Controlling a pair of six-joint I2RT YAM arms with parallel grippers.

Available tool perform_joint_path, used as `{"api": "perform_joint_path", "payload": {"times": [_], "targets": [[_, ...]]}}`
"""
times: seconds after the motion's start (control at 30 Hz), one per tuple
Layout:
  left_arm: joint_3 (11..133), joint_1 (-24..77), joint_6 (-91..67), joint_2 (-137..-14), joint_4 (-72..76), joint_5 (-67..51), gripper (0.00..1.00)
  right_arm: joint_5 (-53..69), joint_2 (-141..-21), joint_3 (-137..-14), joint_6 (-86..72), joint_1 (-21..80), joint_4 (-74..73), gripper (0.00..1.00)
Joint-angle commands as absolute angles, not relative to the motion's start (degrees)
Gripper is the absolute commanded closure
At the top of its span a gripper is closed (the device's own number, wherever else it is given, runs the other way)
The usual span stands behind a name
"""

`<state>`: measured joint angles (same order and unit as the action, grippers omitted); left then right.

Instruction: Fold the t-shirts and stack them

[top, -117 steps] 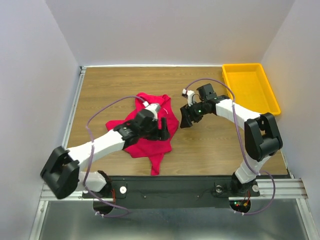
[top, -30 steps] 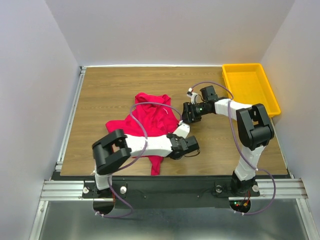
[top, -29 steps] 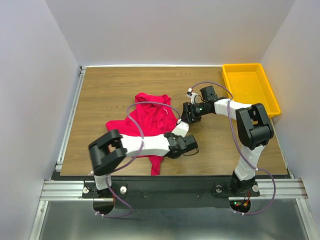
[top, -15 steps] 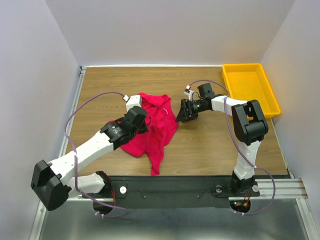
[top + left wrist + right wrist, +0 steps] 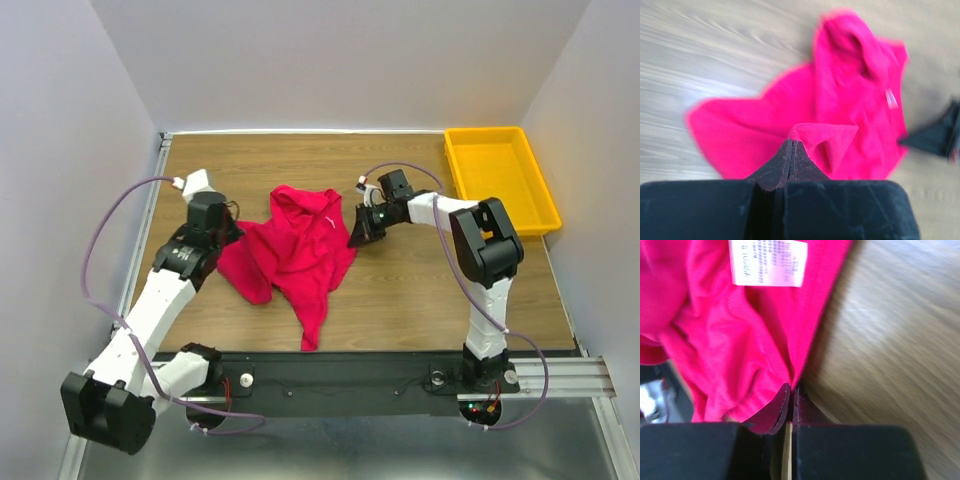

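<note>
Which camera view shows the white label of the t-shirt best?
The right wrist view: the label is close, its print visible. The top view shows a tiny white mark; the left wrist view only a blurred streak.

A shirt [image 5: 295, 255] lies crumpled on the middle of the worktop [image 5: 420, 290], one end trailing toward the near edge. The left fingers [image 5: 791, 150] are pinched on a fold at the shirt's left side; the left arm [image 5: 160, 295] runs back from there to the near left corner. The right fingers [image 5: 790, 400] are pinched on the shirt's right edge, toward its far end, with the label [image 5: 767, 262] just beyond them on the cloth. A tray [image 5: 500, 175] sits in the far right corner, well apart from the shirt.
</note>
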<state>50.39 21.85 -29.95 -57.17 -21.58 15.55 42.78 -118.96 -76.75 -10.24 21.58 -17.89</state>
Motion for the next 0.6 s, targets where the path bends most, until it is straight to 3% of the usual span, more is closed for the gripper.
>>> {"api": "perform_joint_path", "payload": {"times": [0.0,0.23,0.57], "targets": [[53.26,13.29,-27.6,-54.49,-16.97,15.99,1.0,35.78,-112.6,-72.87,-7.65,20.39,-18.63,0.99],[54.93,-2.98,-27.95,-57.55,-6.87,15.73,1.0,25.94,-98.54,-61.82,7.79,14.86,-30.22,0.99],[61.52,-6.15,-26.98,-72.68,-1.85,16.26,1.0,11.08,-83.59,-51.24,18.1,11.69,-37.08,1.0]]}}
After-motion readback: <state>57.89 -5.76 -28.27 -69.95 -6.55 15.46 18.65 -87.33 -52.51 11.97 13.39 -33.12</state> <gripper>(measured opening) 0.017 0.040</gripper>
